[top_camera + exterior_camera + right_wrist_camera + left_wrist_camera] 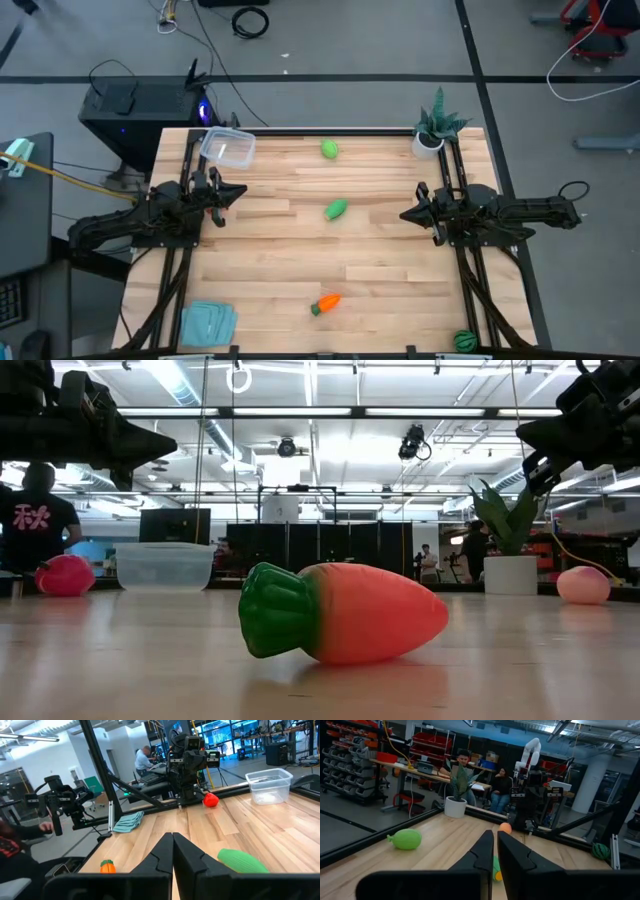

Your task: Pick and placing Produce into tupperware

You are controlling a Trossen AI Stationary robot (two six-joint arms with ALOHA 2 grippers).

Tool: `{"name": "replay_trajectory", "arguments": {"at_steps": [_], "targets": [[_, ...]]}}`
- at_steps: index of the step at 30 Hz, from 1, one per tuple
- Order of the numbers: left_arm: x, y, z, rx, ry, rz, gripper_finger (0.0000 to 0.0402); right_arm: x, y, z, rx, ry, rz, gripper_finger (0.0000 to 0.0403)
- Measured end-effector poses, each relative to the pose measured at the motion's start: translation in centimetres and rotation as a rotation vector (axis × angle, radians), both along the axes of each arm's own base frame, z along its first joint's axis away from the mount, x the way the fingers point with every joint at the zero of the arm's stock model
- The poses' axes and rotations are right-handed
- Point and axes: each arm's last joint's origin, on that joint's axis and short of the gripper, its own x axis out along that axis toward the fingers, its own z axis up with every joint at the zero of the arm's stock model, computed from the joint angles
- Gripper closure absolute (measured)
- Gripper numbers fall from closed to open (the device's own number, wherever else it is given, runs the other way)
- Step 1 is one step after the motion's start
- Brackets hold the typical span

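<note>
The clear tupperware [228, 147] stands at the table's far left corner. A light green ball [329, 149], a green oblong [336, 209] and an orange carrot [325, 304] lie apart down the table's middle. A dark green striped ball [464, 340] rests at the near right corner. The red piece [211, 800] lies on the table under my left arm. My left gripper [240, 190] hangs shut above the left side, pointing level toward the middle. My right gripper [405, 214] hangs shut above the right side, facing it. Neither holds anything.
A potted plant [435, 130] stands at the far right corner. A flat pale-blue piece [208, 322] lies at the near left. A peach-coloured round piece [583, 585] sits on the right side near my right arm. People show in the room beyond the table.
</note>
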Motion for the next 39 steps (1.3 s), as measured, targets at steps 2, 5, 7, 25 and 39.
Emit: {"name": "replay_trajectory", "arguments": {"at_steps": [2,5,7,25,39], "targets": [[0.0,0.0,-0.01,0.0,0.001,0.0,0.0366,0.0,-0.01,0.0,-0.006,-0.001,-0.002,0.0392],[0.01,0.0,-0.01,0.0,0.001,0.0,0.0362,0.01,-0.08,0.0,-0.059,-0.007,-0.028,0.0392],[0.01,0.0,-0.01,0.0,0.001,0.0,0.0361,0.01,-0.08,0.0,-0.09,-0.01,-0.029,0.0392],[0.0,0.0,-0.01,0.0,0.001,0.0,0.037,0.01,-0.11,0.2,-0.109,-0.033,-0.042,0.0392],[0.0,0.0,0.0,-0.03,-0.01,-0.004,0.0364,0.0,-0.08,0.28,-0.136,-0.044,-0.033,0.0399]]}}
